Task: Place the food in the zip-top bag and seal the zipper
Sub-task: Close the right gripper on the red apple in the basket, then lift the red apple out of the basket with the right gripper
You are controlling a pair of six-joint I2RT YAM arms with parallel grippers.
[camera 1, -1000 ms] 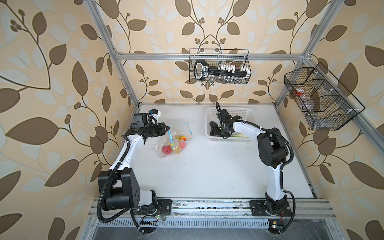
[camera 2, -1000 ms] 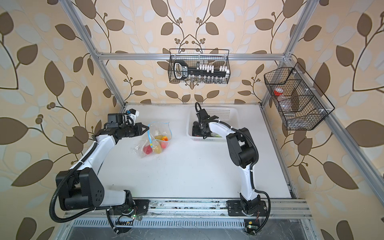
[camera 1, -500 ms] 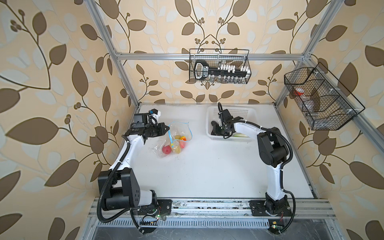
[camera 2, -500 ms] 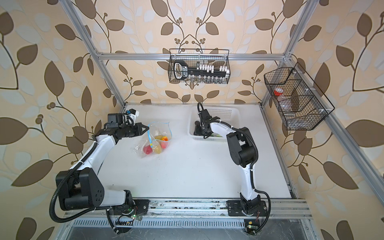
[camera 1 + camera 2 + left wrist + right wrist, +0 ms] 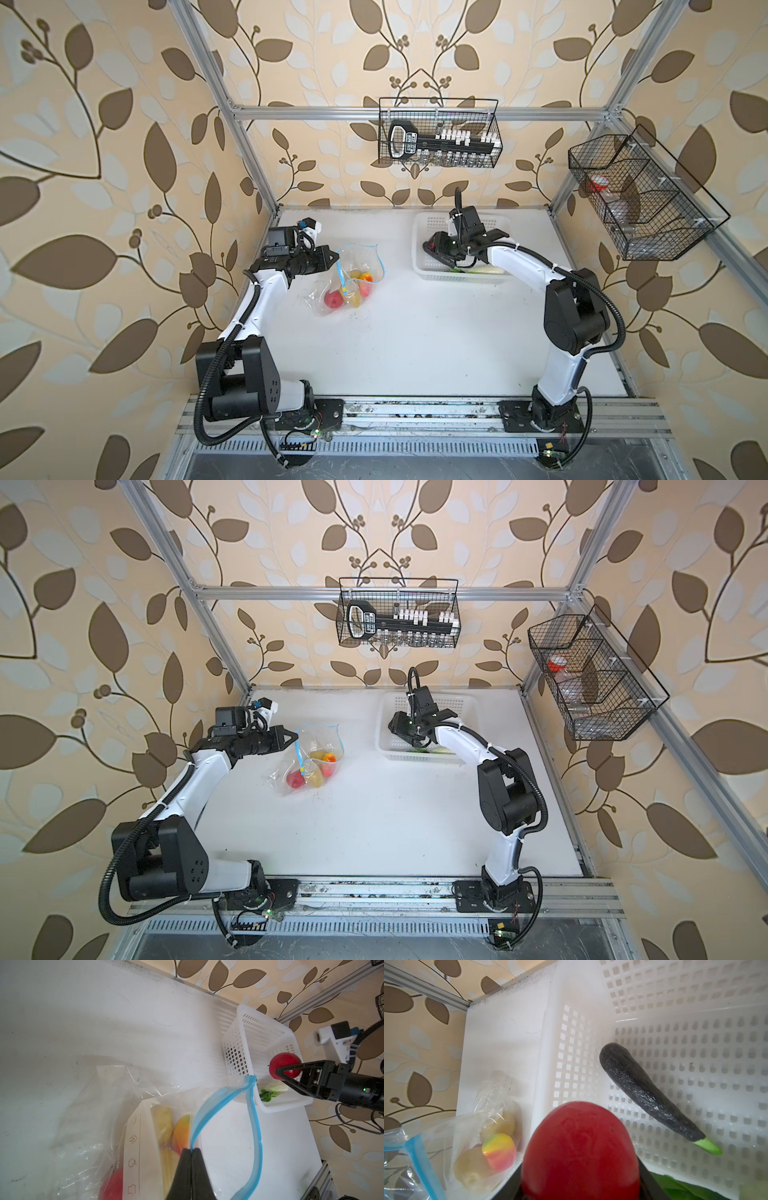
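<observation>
The clear zip-top bag (image 5: 358, 266) lies left of centre with its mouth held open. My left gripper (image 5: 191, 1150) is shut on one side of the blue zipper (image 5: 216, 1103). Inside the bag are a red tomato (image 5: 331, 298), two yellow-brown potatoes (image 5: 164, 1124) and a red-yellow fruit (image 5: 499, 1151). My right gripper (image 5: 436, 249) is shut on a second red tomato (image 5: 580, 1151) and holds it just above the white basket (image 5: 419, 266). A dark eggplant (image 5: 648, 1093) and a white radish (image 5: 274, 1088) lie in the basket.
A black wire basket (image 5: 438, 133) with tools hangs on the back wall. Another wire basket (image 5: 640, 199) hangs on the right wall. Aluminium frame posts (image 5: 249, 153) stand at the table's back corners. Both arm bases sit on the front rail (image 5: 415, 409).
My right gripper has closed on the red tomato in the basket and lifted it. The left arm and the bag have not moved.
</observation>
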